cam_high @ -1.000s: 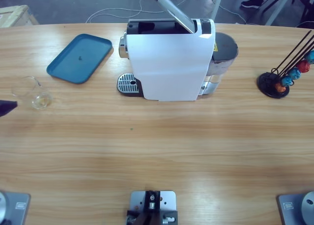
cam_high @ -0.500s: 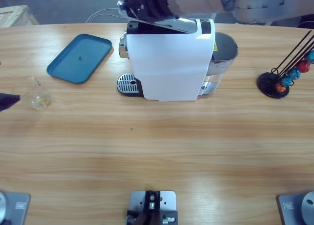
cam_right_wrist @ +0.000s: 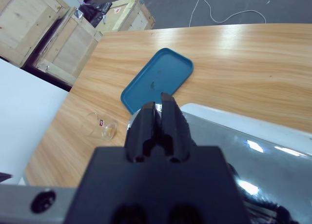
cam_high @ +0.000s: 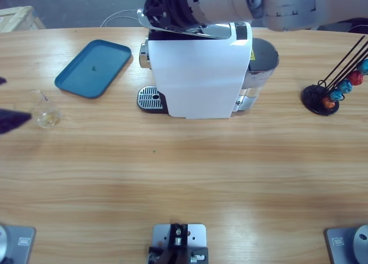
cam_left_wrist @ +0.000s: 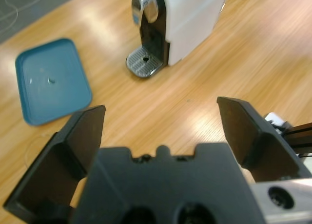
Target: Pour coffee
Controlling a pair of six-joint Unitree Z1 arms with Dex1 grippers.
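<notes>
The coffee machine [cam_high: 198, 74] lies long across the table, spout facing the blue tray [cam_high: 94, 68]. Right gripper [cam_right_wrist: 159, 117], jaws closed, presses its silver lid lever [cam_high: 190, 29]. Left gripper [cam_left_wrist: 161, 120] gapes wide near the glass [cam_high: 45, 110]

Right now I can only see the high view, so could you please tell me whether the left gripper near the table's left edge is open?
Observer: Yes. The left wrist view shows the left gripper with its jaws wide open and nothing between them.
Operator: Thank you. And the right gripper over the machine?
Observer: In the right wrist view the right gripper has its jaws shut, just above the coffee machine's silver lever. I cannot tell whether they touch.
Operator: Is there any coffee in the glass?
Observer: The right wrist view shows the glass clear, with a small red mark and no dark liquid.
</notes>
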